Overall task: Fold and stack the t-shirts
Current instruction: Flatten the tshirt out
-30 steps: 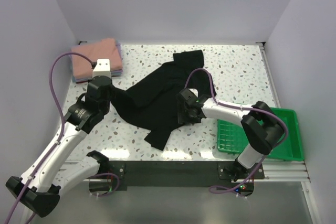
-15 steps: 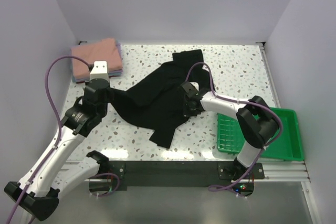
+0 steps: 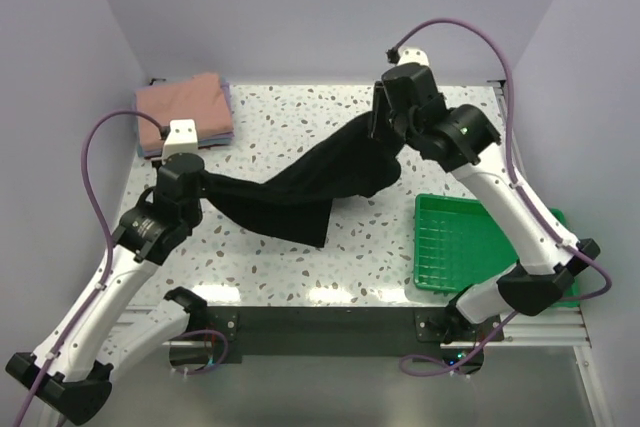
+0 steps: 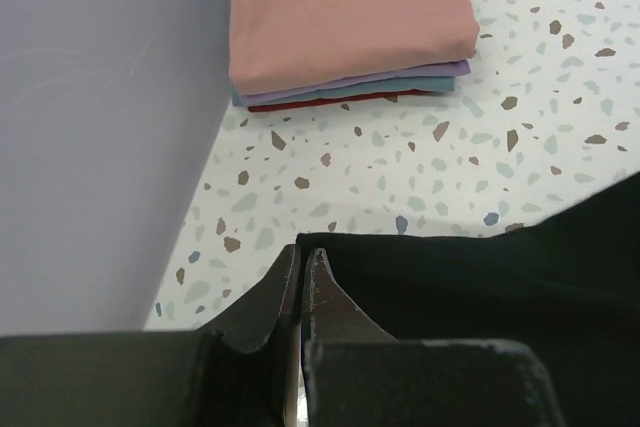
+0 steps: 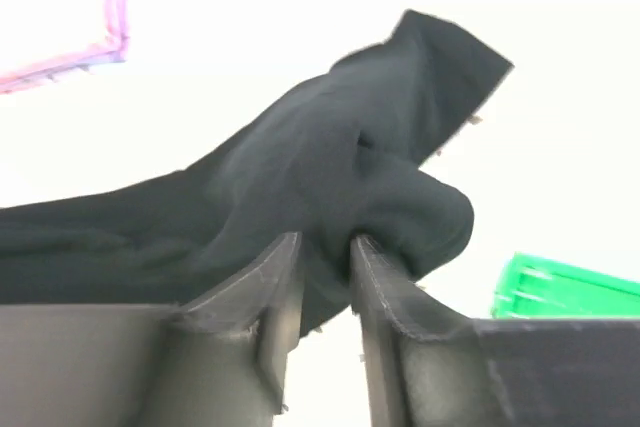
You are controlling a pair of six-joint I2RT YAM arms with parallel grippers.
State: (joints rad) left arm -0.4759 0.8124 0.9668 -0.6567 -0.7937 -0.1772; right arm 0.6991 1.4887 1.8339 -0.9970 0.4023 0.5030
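The black t-shirt (image 3: 300,192) hangs from my left gripper, its lower part sagging onto the table. My left gripper (image 3: 200,180) is shut on the shirt's left edge; in the left wrist view the fingertips (image 4: 303,252) pinch the hem of the black t-shirt (image 4: 480,277). My right gripper (image 3: 385,132) is raised at the back right, opening by a bunched fold of the black t-shirt (image 5: 330,167). A folded stack with a salmon-pink shirt on top (image 3: 185,112) lies at the back left corner, its layers showing in the stack (image 4: 350,17).
A green plastic tray (image 3: 470,247) sits at the right front, below the right arm, and shows in the right wrist view as the tray (image 5: 570,287). Walls close the table on the left, back and right. Purple cables loop off both arms.
The right arm has risen from low on the table to the back right, lifting the black shirt with it. The shirt is now loose. The left gripper shifted slightly left.
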